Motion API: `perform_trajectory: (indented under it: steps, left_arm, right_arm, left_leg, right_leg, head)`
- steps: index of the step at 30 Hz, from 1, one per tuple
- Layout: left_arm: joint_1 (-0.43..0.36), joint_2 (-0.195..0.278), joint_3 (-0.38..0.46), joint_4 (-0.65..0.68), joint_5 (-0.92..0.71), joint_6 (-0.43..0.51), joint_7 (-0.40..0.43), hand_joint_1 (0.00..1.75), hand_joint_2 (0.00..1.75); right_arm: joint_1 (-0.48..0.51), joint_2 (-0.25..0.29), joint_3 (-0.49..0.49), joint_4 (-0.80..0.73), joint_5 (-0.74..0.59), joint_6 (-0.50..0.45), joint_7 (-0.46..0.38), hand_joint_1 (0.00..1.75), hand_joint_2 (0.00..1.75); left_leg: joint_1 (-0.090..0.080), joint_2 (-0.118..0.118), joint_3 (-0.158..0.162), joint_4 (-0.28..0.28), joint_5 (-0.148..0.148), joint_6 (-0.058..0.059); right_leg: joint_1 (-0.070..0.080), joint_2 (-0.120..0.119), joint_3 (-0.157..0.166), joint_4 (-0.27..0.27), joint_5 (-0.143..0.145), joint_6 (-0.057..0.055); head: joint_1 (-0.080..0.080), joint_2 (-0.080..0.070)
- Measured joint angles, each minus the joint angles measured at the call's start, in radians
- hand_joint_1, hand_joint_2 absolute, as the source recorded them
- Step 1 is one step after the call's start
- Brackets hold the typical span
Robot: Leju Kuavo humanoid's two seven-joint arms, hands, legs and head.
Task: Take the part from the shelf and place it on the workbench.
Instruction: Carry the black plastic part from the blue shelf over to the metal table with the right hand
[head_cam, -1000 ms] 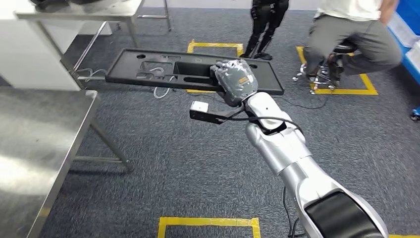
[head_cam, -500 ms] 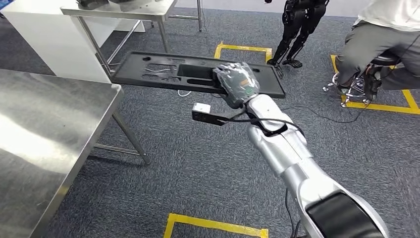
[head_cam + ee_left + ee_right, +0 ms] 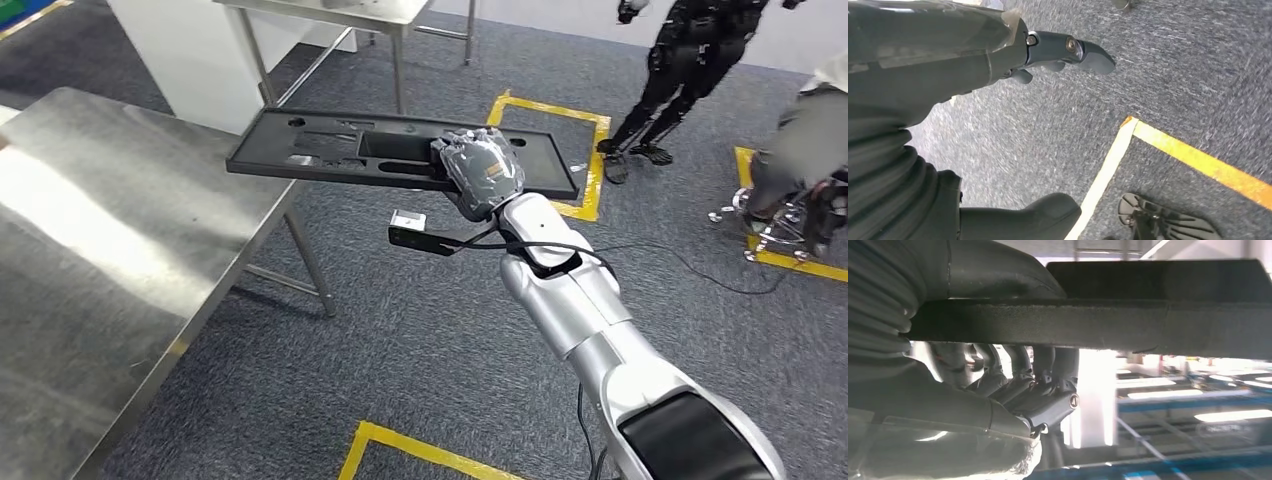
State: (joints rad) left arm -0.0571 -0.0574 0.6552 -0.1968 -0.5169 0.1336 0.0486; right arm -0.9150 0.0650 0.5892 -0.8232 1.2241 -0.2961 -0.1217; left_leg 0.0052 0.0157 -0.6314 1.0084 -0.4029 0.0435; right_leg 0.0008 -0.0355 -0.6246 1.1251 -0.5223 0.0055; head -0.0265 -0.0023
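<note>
The big steel workbench [image 3: 110,250] fills the near left side, with one leg [image 3: 310,265] on the grey carpet [image 3: 420,350]. Past the workbench stands a second steel table [image 3: 330,10] beside a white cabinet [image 3: 180,45]. The long black part [image 3: 330,150] is in the air, flat, its left end just over the workbench's far corner. The right hand [image 3: 483,172] grips the part's near edge, fingers [image 3: 1018,375] curled over it. A black humanoid robot [image 3: 690,60] stands well beyond the part, by yellow tape [image 3: 560,110]. The left hand [image 3: 963,55] hangs over the carpet holding nothing, fingers apart.
</note>
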Motion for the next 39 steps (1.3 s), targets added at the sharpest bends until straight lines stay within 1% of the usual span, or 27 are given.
perform_trajectory:
  steps: [2, 3, 4, 5, 6, 7, 8, 10, 11, 12, 14, 16, 18, 19, 20, 21, 23, 25, 27, 29, 30, 32, 33, 34, 35, 37, 39]
  left_arm:
    - [-0.003, 0.002, 0.000, 0.000, 0.000, -0.005, 0.000, 0.00, 1.75]
    - [-0.004, 0.002, 0.000, 0.000, 0.000, -0.007, 0.000, 0.00, 1.75]
    - [-0.003, 0.002, 0.000, 0.000, 0.000, -0.009, 0.000, 0.00, 1.75]
    - [-0.002, 0.002, 0.000, 0.000, 0.000, -0.011, 0.000, 0.00, 1.75]
    - [-0.001, 0.002, 0.000, 0.000, 0.000, -0.012, 0.001, 0.00, 1.75]
    - [-0.001, 0.002, 0.000, 0.000, 0.000, -0.012, 0.001, 0.00, 1.75]
    - [-0.001, 0.002, 0.000, 0.000, -0.001, -0.013, 0.001, 0.00, 1.75]
    - [-0.001, 0.003, 0.000, 0.000, -0.002, -0.012, -0.001, 0.00, 1.75]
    - [0.001, 0.003, 0.000, 0.000, -0.004, -0.012, -0.002, 0.00, 1.75]
    - [0.004, 0.002, 0.000, 0.000, -0.005, -0.012, -0.004, 0.00, 1.75]
    - [0.007, 0.001, 0.000, 0.000, -0.006, -0.010, -0.005, 0.00, 1.75]
    - [0.004, 0.000, 0.001, 0.001, -0.006, -0.008, -0.005, 0.00, 1.75]
    - [0.001, -0.001, 0.001, 0.001, -0.007, -0.007, -0.005, 0.00, 1.75]
    - [0.001, -0.002, 0.002, 0.001, -0.007, -0.007, -0.005, 0.00, 1.75]
    - [0.002, -0.002, 0.002, 0.001, -0.007, -0.007, -0.005, 0.00, 1.75]
    - [0.003, -0.002, 0.002, 0.001, -0.008, -0.007, -0.005, 0.00, 1.75]
    - [0.001, -0.001, 0.003, 0.001, -0.010, -0.006, -0.005, 0.00, 1.75]
    - [-0.004, -0.001, 0.003, 0.001, -0.014, -0.006, -0.007, 0.00, 1.75]
    - [-0.006, 0.000, 0.004, 0.001, -0.018, -0.006, -0.007, 0.00, 1.75]
    - [-0.004, -0.002, 0.005, 0.001, -0.019, -0.006, -0.007, 0.00, 1.75]
    - [-0.005, -0.002, 0.006, 0.001, -0.020, -0.006, -0.007, 0.00, 1.75]
    - [-0.009, -0.002, 0.008, 0.001, -0.021, -0.006, -0.007, 0.00, 1.75]
    - [-0.010, -0.002, 0.010, 0.001, -0.022, -0.006, -0.007, 0.00, 1.75]
    - [-0.010, -0.002, 0.011, 0.001, -0.023, -0.006, -0.007, 0.00, 1.75]
    - [-0.008, -0.003, 0.011, 0.001, -0.023, -0.006, -0.007, 0.00, 1.75]
    - [-0.006, -0.004, 0.012, 0.001, -0.025, -0.006, -0.007, 0.00, 1.75]
    - [-0.006, -0.004, 0.015, 0.001, -0.028, -0.006, -0.007, 0.00, 1.75]
  right_arm:
    - [0.008, -0.005, 0.000, 0.000, 0.003, -0.001, 0.004, 1.38, 1.75]
    - [0.015, -0.007, 0.000, 0.000, 0.005, -0.002, 0.006, 1.38, 1.75]
    - [0.021, -0.009, 0.001, 0.001, 0.007, -0.002, 0.009, 1.38, 1.75]
    - [0.024, -0.009, 0.002, 0.001, 0.008, -0.003, 0.012, 1.38, 1.75]
    - [0.026, -0.008, 0.003, 0.001, 0.010, -0.003, 0.013, 1.38, 1.75]
    - [0.026, -0.007, 0.004, 0.001, 0.012, -0.003, 0.015, 1.38, 1.75]
    - [0.025, -0.004, 0.004, 0.001, 0.013, -0.003, 0.017, 1.38, 1.75]
    - [0.024, -0.001, 0.004, 0.001, 0.017, -0.003, 0.020, 1.38, 1.75]
    - [0.024, 0.001, 0.004, 0.001, 0.020, -0.004, 0.020, 1.38, 1.75]
    - [0.024, 0.004, 0.004, 0.001, 0.022, -0.005, 0.020, 1.38, 1.75]
    - [0.021, 0.010, 0.003, 0.002, 0.026, -0.009, 0.018, 1.38, 1.75]
    - [0.018, 0.014, 0.001, 0.005, 0.033, -0.015, 0.013, 1.38, 1.75]
    - [0.017, 0.016, 0.000, 0.012, 0.040, -0.017, 0.010, 1.38, 1.75]
    - [0.017, 0.018, 0.000, 0.016, 0.043, -0.017, 0.010, 1.38, 1.75]
    - [0.017, 0.021, -0.001, 0.020, 0.046, -0.018, 0.010, 1.38, 1.75]
    - [0.016, 0.024, -0.002, 0.023, 0.048, -0.018, 0.009, 1.38, 1.75]
    - [0.009, 0.029, -0.006, 0.026, 0.048, -0.021, 0.004, 1.38, 1.75]
    - [0.002, 0.032, -0.013, 0.032, 0.035, -0.023, -0.013, 1.38, 1.75]
    - [-0.001, 0.038, -0.019, 0.039, 0.017, -0.023, -0.036, 1.38, 1.75]
    - [-0.003, 0.044, -0.025, 0.047, 0.004, -0.023, -0.053, 1.38, 1.75]
    - [-0.004, 0.045, -0.028, 0.051, 0.001, -0.023, -0.058, 1.38, 1.75]
    - [-0.003, 0.045, -0.034, 0.062, -0.003, -0.023, -0.063, 1.38, 1.75]
    - [-0.001, 0.043, -0.035, 0.068, -0.003, -0.023, -0.063, 1.38, 1.75]
    - [0.002, 0.042, -0.036, 0.074, -0.003, -0.023, -0.063, 1.38, 1.75]
    - [0.004, 0.041, -0.037, 0.079, -0.003, -0.023, -0.063, 1.38, 1.75]
    - [0.003, 0.041, -0.037, 0.084, -0.002, -0.023, -0.064, 1.38, 1.75]
    - [-0.001, 0.043, -0.036, 0.088, 0.002, -0.023, -0.068, 1.38, 1.75]
  left_leg:
    - [0.001, -0.028, 0.000, 0.000, 0.001, 0.004]
    - [0.002, -0.044, -0.001, 0.000, 0.001, 0.004]
    - [0.003, -0.059, -0.001, 0.001, 0.001, 0.004]
    - [0.004, -0.073, 0.000, 0.002, 0.001, 0.002]
    - [0.006, -0.086, -0.001, 0.004, 0.000, 0.000]
    - [0.006, -0.098, -0.003, 0.008, -0.001, -0.005]
    - [0.007, -0.110, -0.006, 0.012, -0.003, -0.012]
    - [0.008, -0.131, -0.015, 0.016, -0.002, -0.027]
    - [0.011, -0.140, -0.019, 0.015, 0.000, -0.032]
    - [0.014, -0.138, -0.021, 0.016, 0.000, -0.038]
    - [0.013, -0.094, -0.038, 0.049, -0.021, -0.046]
    - [0.011, -0.038, -0.087, 0.152, -0.074, -0.052]
    - [0.014, -0.022, -0.142, 0.263, -0.114, -0.055]
    - [0.014, -0.019, -0.152, 0.280, -0.112, -0.054]
    - [0.014, -0.016, -0.143, 0.260, -0.093, -0.053]
    - [0.013, -0.008, -0.116, 0.209, -0.063, -0.049]
    - [0.005, 0.032, -0.051, 0.086, -0.017, -0.039]
    - [-0.005, 0.053, -0.024, 0.031, -0.010, -0.029]
    - [-0.007, 0.031, -0.022, 0.022, -0.009, -0.020]
    - [-0.003, 0.011, -0.012, 0.009, -0.002, -0.008]
    - [0.001, 0.001, -0.008, 0.004, 0.002, -0.003]
    - [0.003, -0.024, -0.007, 0.002, 0.004, 0.004]
    - [0.003, -0.039, -0.007, 0.002, 0.004, 0.004]
    - [0.003, -0.055, -0.007, 0.003, 0.004, 0.004]
    - [0.004, -0.069, -0.007, 0.004, 0.004, 0.004]
    - [0.006, -0.096, -0.008, 0.007, 0.003, -0.001]
    - [0.005, -0.118, -0.014, 0.015, 0.000, -0.011]
  right_leg:
    - [-0.006, 0.024, -0.063, 0.129, -0.046, 0.000]
    - [-0.008, 0.026, -0.087, 0.171, -0.055, 0.003]
    - [-0.011, 0.028, -0.095, 0.180, -0.051, 0.010]
    - [-0.015, 0.030, -0.085, 0.149, -0.031, 0.020]
    - [-0.020, 0.039, -0.060, 0.089, -0.002, 0.031]
    - [-0.026, 0.059, -0.030, 0.020, 0.026, 0.041]
    - [-0.030, 0.078, -0.004, -0.036, 0.047, 0.043]
    - [-0.030, 0.096, 0.019, -0.084, 0.060, 0.035]
    - [-0.028, 0.088, 0.021, -0.085, 0.061, 0.027]
    - [-0.028, 0.079, 0.023, -0.087, 0.063, 0.021]
    - [-0.029, 0.062, 0.025, -0.090, 0.065, 0.008]
    - [-0.025, 0.043, 0.028, -0.092, 0.064, -0.004]
    - [-0.019, 0.019, 0.030, -0.092, 0.060, -0.011]
    - [-0.017, 0.007, 0.031, -0.091, 0.059, -0.013]
    - [-0.015, -0.004, 0.033, -0.091, 0.057, -0.015]
    - [-0.014, -0.014, 0.035, -0.092, 0.055, -0.016]
    - [-0.007, -0.031, 0.038, -0.091, 0.051, -0.015]
    - [0.000, -0.049, 0.040, -0.092, 0.046, -0.008]
    - [0.005, -0.068, 0.044, -0.095, 0.041, 0.000]
    - [0.003, -0.045, 0.037, -0.072, 0.026, 0.007]
    - [0.002, -0.021, 0.019, -0.035, 0.008, 0.007]
    - [-0.004, 0.018, -0.042, 0.090, -0.039, 0.003]
    - [-0.005, 0.024, -0.072, 0.146, -0.056, 0.004]
    - [-0.008, 0.027, -0.090, 0.174, -0.060, 0.009]
    - [-0.011, 0.030, -0.089, 0.163, -0.047, 0.016]
    - [-0.020, 0.048, -0.041, 0.047, 0.009, 0.036]
    - [-0.027, 0.074, 0.011, -0.060, 0.051, 0.041]
  head:
    - [0.002, 0.000]
    - [0.003, 0.000]
    - [0.003, 0.000]
    - [0.003, 0.000]
    - [0.003, 0.000]
    - [0.004, 0.000]
    - [0.003, 0.000]
    - [0.003, 0.000]
    - [0.002, 0.000]
    - [0.003, 0.000]
    - [-0.002, 0.000]
    - [-0.007, 0.000]
    - [-0.007, 0.000]
    - [-0.007, 0.000]
    - [-0.007, 0.000]
    - [-0.007, 0.000]
    - [-0.007, 0.000]
    - [-0.006, 0.000]
    - [-0.005, 0.000]
    - [-0.004, 0.000]
    - [-0.003, 0.000]
    - [-0.001, 0.000]
    - [0.001, 0.000]
    - [0.001, 0.000]
    - [0.001, 0.000]
    - [0.001, 0.000]
    - [0.001, 0.000]
